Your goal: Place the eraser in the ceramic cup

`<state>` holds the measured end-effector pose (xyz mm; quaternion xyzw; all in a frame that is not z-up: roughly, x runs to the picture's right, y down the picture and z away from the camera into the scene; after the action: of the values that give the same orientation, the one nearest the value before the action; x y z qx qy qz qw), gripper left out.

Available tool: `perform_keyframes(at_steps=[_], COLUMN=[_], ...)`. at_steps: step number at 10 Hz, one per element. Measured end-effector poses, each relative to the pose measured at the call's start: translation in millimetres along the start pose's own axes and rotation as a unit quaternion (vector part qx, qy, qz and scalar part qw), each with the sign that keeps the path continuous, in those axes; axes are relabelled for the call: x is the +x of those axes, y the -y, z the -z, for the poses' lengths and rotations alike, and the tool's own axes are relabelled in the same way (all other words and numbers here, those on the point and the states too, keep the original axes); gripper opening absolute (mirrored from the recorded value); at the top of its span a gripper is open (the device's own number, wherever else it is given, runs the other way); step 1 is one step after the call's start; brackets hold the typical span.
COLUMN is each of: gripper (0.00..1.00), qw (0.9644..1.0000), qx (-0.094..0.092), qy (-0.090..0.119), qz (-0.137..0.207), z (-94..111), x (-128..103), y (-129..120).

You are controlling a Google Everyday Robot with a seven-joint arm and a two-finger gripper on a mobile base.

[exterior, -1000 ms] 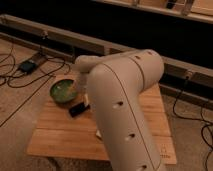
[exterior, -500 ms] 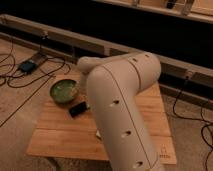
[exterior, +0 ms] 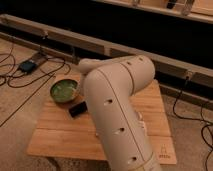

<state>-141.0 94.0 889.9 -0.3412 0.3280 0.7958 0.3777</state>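
Gripper hidden behind big white arm (exterior: 117,110) mid-frame, jaws apart. Eraser (exterior: 77,108) on wood table (exterior: 55,135), just below green bowl (exterior: 64,91). Logo (exterior: 162,153) at table's lower-right corner, unreadable.

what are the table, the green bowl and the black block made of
Table: pale wood, matte, visible plank lines. Green bowl: likely glazed ceramic or plastic, slight sheen. Eraser: dark matte block, probably rubber; unsure. The gripper is hidden behind the arm.

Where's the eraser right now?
Camera view: the eraser lies on the table, image left, just below the green bowl, beside the arm. The gripper is out of sight.
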Motion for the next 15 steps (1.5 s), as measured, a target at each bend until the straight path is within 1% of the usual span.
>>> perform_keyframes(at_steps=[3,7,10,11,12,13,15], gripper=[0.75,0.75,0.74,0.70,0.58,0.50,0.31], qw=[0.9999,0.9996,0.9987,0.9984,0.9981,0.9979,0.9976], qx=[0.009,0.020,0.038,0.043,0.047,0.048,0.051], qy=[-0.010,-0.019,-0.032,-0.034,-0.038,-0.039,-0.043], qz=[-0.002,-0.003,-0.011,-0.013,-0.015,-0.016,-0.019], z=[-9.4,-26.0,-38.2,-40.6,-44.0,-43.9,-42.7], x=[-5.1,-11.5,-13.5,-15.1,-16.4,-16.7,-17.1], y=[0.8,-10.0,-15.9,-15.5,-15.3,-14.8,-10.1])
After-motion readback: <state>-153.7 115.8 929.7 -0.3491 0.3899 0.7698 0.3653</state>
